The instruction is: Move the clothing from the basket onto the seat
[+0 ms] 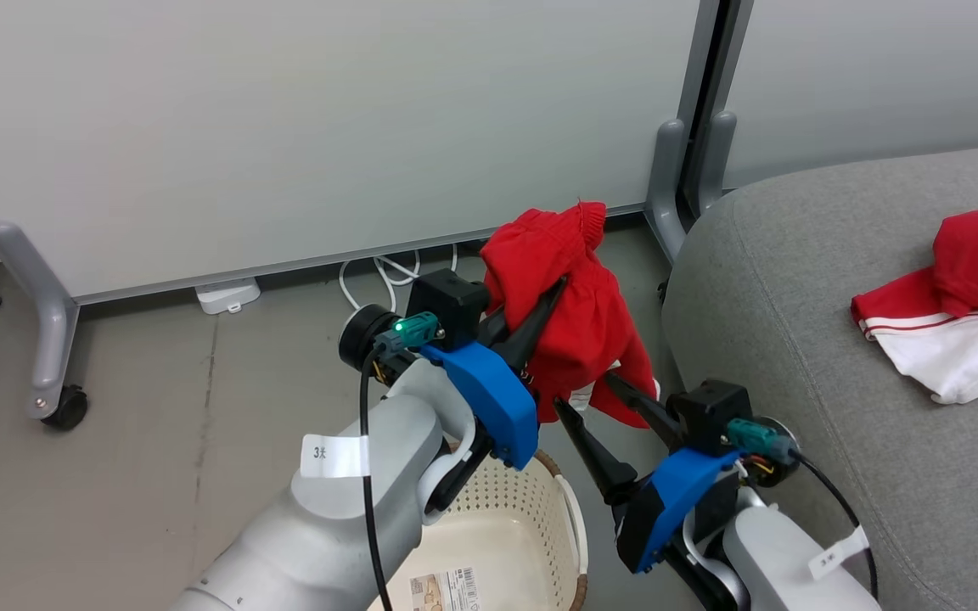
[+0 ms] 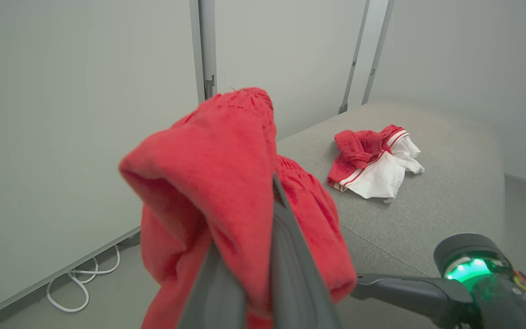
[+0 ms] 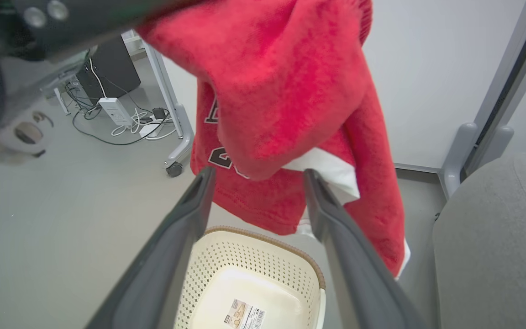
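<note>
Red garment [image 1: 578,331] held up above basket [image 1: 540,501], beside sofa [image 1: 795,339].
Head view: left gripper [image 1: 557,288] pinching the red garment; right gripper [image 1: 584,392] spread wide just under its hem; second garment [image 1: 956,314] lying on sofa. Left wrist view: cloth draped over the closed left gripper. Right wrist view: red garment hanging over basket, right gripper spread.

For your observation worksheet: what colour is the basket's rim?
The rim is brown, woven-looking; the right wrist view shows it best.

Basket [image 1: 540,509] left of seat [image 1: 795,280]; clothing [image 1: 956,305] thereon.
</note>
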